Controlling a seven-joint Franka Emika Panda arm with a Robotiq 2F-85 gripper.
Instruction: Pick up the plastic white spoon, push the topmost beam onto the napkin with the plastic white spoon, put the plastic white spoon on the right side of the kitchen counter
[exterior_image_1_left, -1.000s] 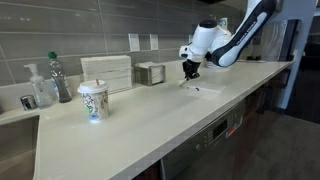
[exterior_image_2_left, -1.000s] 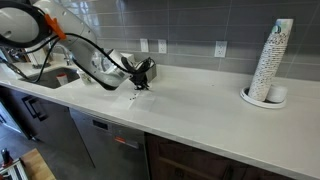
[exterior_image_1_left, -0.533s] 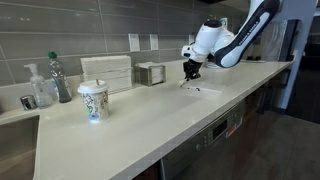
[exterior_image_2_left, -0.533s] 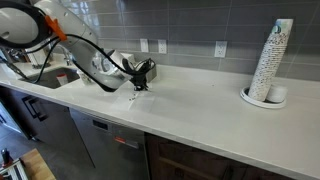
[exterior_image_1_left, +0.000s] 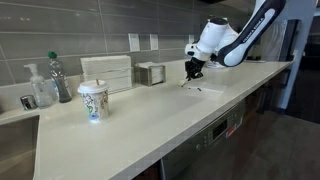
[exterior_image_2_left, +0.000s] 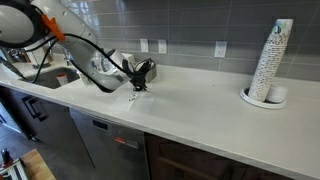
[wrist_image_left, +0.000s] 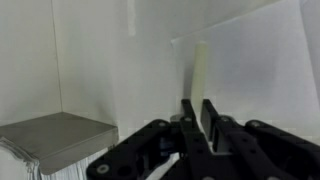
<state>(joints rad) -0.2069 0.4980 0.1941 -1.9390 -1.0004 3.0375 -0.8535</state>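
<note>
plastic white spoon, thin, v. pale

No writing can be read; the print on the paper cup and the label on the bottle behind it are too blurred.

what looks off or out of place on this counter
Nothing looks spilled or broken. The one odd thing is the tall stack of cups on the kitchen counter, which leans to one side instead of standing straight. The gripper is shut on the plastic white spoon over the napkin.
</note>
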